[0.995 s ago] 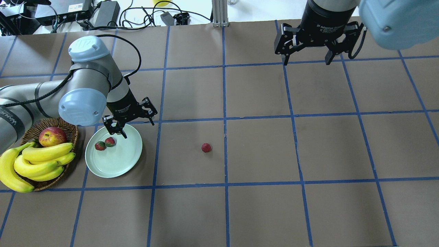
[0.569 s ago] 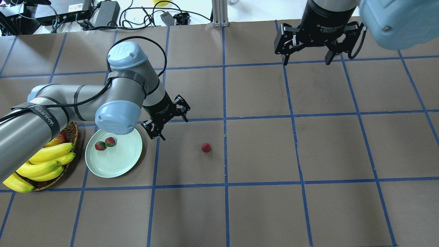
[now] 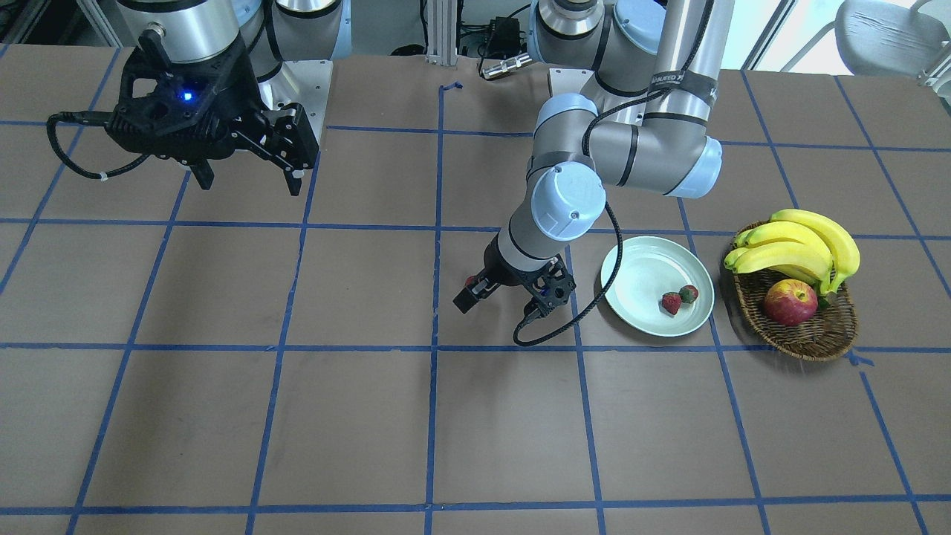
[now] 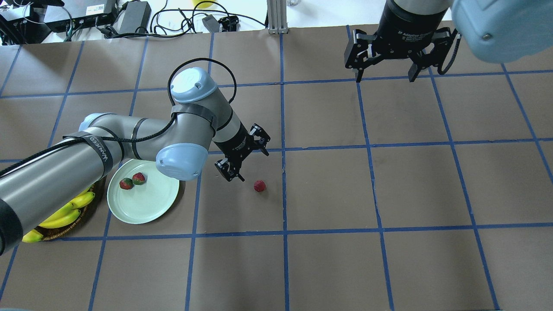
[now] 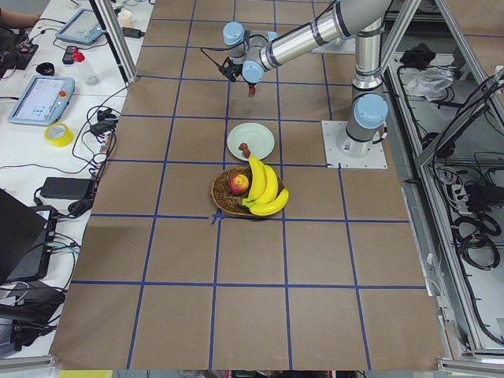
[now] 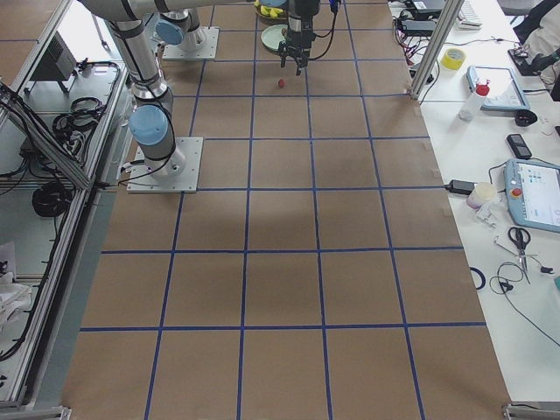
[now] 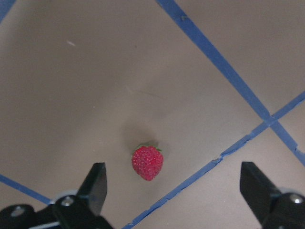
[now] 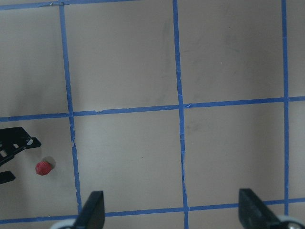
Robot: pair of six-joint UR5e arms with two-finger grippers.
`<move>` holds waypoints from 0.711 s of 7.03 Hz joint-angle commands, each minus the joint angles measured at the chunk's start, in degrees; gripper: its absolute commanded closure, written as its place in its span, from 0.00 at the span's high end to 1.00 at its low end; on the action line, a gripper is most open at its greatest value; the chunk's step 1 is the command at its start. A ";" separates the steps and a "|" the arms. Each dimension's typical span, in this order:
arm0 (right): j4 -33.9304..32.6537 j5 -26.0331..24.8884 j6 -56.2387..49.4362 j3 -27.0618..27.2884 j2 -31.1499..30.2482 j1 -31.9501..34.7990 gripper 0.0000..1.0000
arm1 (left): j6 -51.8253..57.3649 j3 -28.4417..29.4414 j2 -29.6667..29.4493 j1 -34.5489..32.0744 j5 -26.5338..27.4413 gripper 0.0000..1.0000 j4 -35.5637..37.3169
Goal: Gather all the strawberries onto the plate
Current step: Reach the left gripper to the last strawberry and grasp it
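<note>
My left gripper (image 7: 175,183) spread wide, empty, above last strawberry (image 7: 147,162). Looks small, soft, bruisable; I'd pinch gently across widest middle.

Three strawberries (image 4: 259,186) (image 4: 126,183) (image 4: 138,178), one plate (image 4: 147,211), one basket (image 3: 817,338), one apple (image 3: 790,302), one banana bunch (image 3: 802,249), two grippers (image 4: 252,165) (image 4: 384,79)

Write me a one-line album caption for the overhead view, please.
Open left end effector poised beside the one stray strawberry; two strawberries already lie on the plate.
</note>
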 commanded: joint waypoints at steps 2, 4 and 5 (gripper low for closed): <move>-0.07 0.20 0.05 0.00 0.00 0.01 1.00 | -0.24 -2.70 -1.75 -1.33 0.37 0.94 0.76; -0.07 0.20 0.05 0.00 0.00 0.01 1.00 | -0.14 -2.27 -1.75 -1.24 0.73 0.16 1.02; -0.07 0.12 -0.04 0.00 0.00 0.01 1.00 | 0.20 -2.09 -1.66 -1.24 0.63 0.00 1.03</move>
